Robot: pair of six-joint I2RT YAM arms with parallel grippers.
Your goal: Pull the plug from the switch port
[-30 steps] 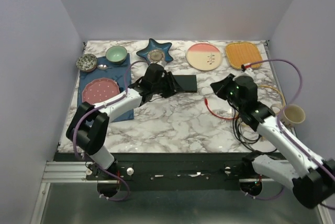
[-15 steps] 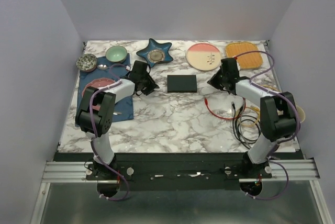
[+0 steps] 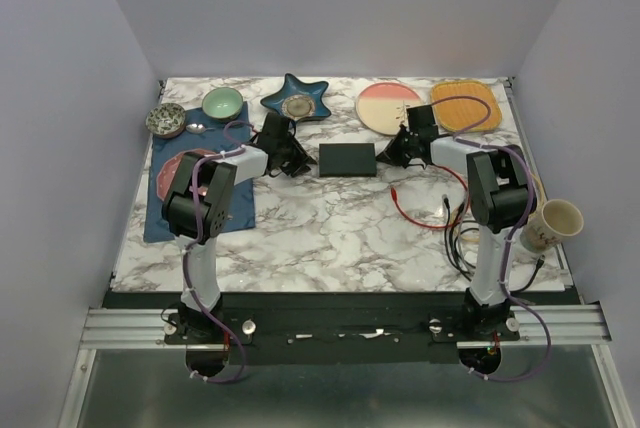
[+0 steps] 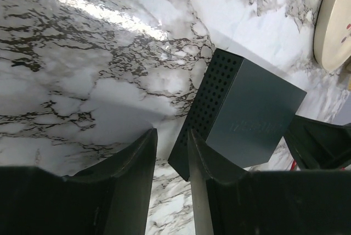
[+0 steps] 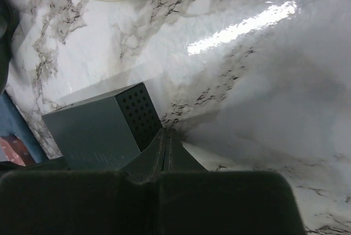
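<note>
now the switch (image 3: 348, 159) lies flat on the marble table (image 3: 320, 238), with the left gripper (image 3: 291, 160) just beside its left end, fingers a narrow gap apart, holding nothing. just off the switch's right end, the right gripper (image 3: 395, 153) is clenched, fingers pressed together on nothing. a red cable (image 3: 420, 210) lies on the table in front of the switch, to its right.

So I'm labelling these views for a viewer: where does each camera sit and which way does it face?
Top external: above and behind the bases, looking down at the table; both arms show.
Left wrist: on the left arm, facing the switch; its own fingers show.
Right wrist: on the right arm, facing the switch's other end; its fingers touch.
All three share the switch.
</note>
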